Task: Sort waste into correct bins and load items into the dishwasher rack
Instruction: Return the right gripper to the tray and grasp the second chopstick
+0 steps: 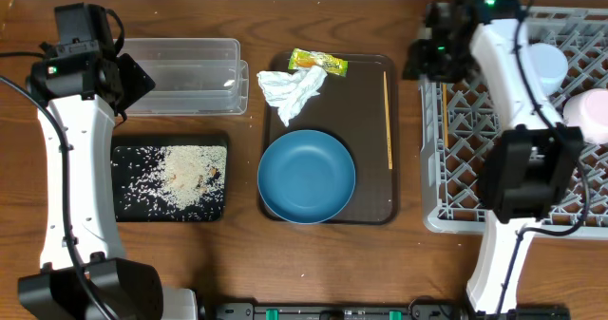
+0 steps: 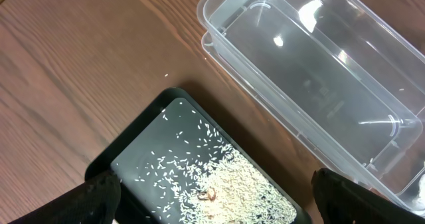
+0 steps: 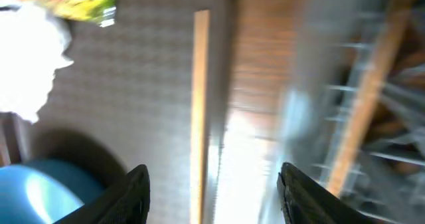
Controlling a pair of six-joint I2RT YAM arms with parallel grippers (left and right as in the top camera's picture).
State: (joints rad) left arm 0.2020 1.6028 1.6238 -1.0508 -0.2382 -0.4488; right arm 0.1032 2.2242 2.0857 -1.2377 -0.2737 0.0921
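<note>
Two bins lay left of the brown serving tray (image 1: pixel 366 111). The clear tub (image 1: pixel 190 78), farther back, looked empty. The black tray (image 1: pixel 123 206), nearer the front, held scattered white rice crumbs (image 1: pixel 180 176).

On the serving tray sat the dark-blue dish (image 1: pixel 306 177) at the front. The crumpled napkin (image 1: pixel 293 89) and the yellow-green wrapper (image 1: pixel 318 63) touched at the back, and one chopstick (image 1: pixel 388 121) lay along the right side.

Right of the serving tray, the grey dishwasher rack (image 1: pixel 475 140) held a light-blue bowl (image 1: pixel 546 64), a pale pink bowl (image 1: pixel 591 113) cut off by the frame edge, and a second chopstick (image 1: pixel 445 121) near its left wall. The right arm covered much of its grid.

The left gripper (image 2: pixel 216 184) hung wide open and empty, left of the serving tray, above the black tray's back edge beside the tub. The right gripper (image 3: pixel 216 184), fingers partly open with nothing held, hovered over the serving tray's right edge. Its wrist view was smeared by blur.
</note>
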